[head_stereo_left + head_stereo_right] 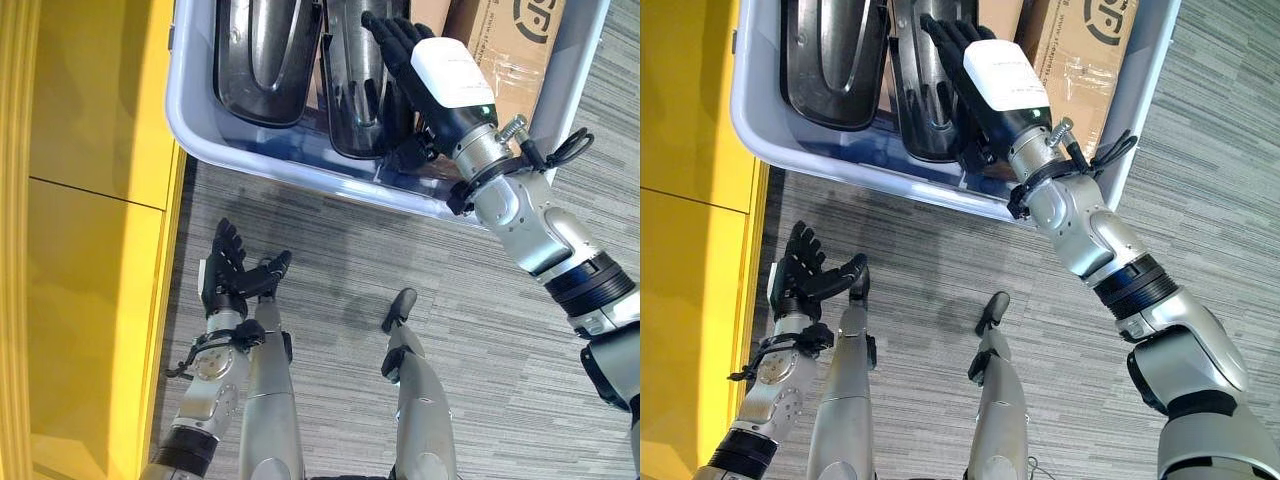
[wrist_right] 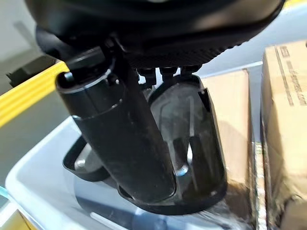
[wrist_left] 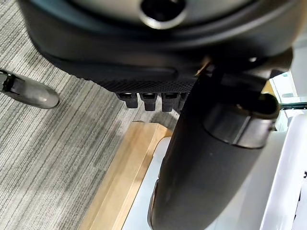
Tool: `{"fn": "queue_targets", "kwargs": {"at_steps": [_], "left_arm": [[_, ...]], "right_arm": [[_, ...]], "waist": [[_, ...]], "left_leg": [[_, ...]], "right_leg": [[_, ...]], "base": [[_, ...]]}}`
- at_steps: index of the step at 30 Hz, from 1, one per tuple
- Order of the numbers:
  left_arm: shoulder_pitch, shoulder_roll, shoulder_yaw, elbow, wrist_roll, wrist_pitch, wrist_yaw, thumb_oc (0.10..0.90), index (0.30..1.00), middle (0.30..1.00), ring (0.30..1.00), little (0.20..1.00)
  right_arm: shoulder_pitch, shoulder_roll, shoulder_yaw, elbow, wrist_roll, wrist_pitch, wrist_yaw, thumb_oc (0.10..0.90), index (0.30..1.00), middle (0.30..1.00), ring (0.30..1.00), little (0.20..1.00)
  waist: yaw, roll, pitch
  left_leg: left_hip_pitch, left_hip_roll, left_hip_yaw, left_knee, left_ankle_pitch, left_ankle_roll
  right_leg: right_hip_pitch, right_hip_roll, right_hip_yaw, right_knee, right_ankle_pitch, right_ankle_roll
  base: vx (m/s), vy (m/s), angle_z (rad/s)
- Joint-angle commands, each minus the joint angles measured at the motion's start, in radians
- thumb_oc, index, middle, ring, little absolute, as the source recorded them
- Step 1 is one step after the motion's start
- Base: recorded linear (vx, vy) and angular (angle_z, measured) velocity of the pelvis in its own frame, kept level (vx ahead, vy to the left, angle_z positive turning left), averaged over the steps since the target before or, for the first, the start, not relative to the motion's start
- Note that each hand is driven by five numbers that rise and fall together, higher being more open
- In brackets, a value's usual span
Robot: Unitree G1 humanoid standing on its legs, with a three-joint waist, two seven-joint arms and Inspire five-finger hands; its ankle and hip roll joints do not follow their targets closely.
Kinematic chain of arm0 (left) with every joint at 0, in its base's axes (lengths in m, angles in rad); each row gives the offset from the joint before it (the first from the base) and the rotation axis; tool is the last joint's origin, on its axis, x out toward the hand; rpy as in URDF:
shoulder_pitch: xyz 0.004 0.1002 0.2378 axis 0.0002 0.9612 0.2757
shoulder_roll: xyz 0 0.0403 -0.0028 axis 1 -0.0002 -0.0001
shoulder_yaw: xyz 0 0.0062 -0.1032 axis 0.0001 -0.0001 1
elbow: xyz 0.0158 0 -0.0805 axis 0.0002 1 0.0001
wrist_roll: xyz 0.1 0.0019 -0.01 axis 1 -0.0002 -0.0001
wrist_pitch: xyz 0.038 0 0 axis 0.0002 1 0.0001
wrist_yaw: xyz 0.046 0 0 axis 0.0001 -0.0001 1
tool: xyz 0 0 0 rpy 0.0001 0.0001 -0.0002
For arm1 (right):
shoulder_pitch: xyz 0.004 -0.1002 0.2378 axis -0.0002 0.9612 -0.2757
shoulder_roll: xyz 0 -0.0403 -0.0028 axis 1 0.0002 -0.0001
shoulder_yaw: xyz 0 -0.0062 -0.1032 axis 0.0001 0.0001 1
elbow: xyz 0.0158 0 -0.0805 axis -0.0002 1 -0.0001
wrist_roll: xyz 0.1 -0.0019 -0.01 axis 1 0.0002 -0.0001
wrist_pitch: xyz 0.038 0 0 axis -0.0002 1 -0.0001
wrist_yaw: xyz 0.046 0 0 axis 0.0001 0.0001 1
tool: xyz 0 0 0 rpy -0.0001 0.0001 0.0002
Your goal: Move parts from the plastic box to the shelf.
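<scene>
Grey striped carpet floor [image 1: 330, 260] is seen across the head views. A pale blue plastic box [image 1: 250, 150] is set on a white table at 12 o'clock. A yellow shelf unit [image 1: 80, 250] is stood on the floor at 9 o'clock, its edge just beside the box's near corner. Inside the box two black moulded parts [image 1: 265, 60] are laid side by side, with brown cardboard boxes [image 1: 510, 40] at 1 o'clock of them.

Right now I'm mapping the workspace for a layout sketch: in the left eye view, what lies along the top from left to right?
Yellow shelf panel → left black plastic part in the grey plastic box → right black plastic part → right hand → brown cardboard box.
</scene>
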Motion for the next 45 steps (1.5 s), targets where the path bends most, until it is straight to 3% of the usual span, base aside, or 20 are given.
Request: {"fn": "queue_targets", "kwargs": {"at_steps": [1,23,45], "left_arm": [[0.037,0.025,0.030,-0.130,0.060,-0.064,0.007,0.900,1.000,1.000,1.000,1.000],[0.038,0.015,0.035,-0.129,0.067,-0.055,0.011,0.900,1.000,1.000,1.000,1.000],[0.040,0.010,0.029,-0.133,0.070,-0.062,0.023,0.900,1.000,1.000,1.000,1.000]], "right_arm": [[-0.094,-0.044,-0.062,-0.080,-0.028,-0.061,-0.044,0.900,1.000,1.000,1.000,1.000],[-0.036,-0.055,-0.089,-0.127,-0.025,-0.063,-0.025,0.900,1.000,1.000,1.000,1.000],[-0.020,0.024,-0.075,-0.035,-0.052,-0.048,-0.046,0.900,1.000,1.000,1.000,1.000]], "waist": [[0.010,-0.025,-0.010],[0.002,-0.031,-0.010],[0.014,-0.021,-0.010]], "left_leg": [[0.051,0.013,0.086,0.006,-0.061,0.049],[0.061,0.011,0.092,0.004,-0.062,0.051],[0.023,0.009,0.083,0.010,-0.065,0.056]], "right_leg": [[0.096,-0.009,0.032,0.129,-0.108,0.015],[0.102,-0.010,0.033,0.129,-0.106,0.014],[0.067,-0.008,0.029,0.142,-0.113,0.013]], "base": [[0.00,0.000,0.00],[0.00,0.000,0.00],[0.00,0.000,0.00]]}}
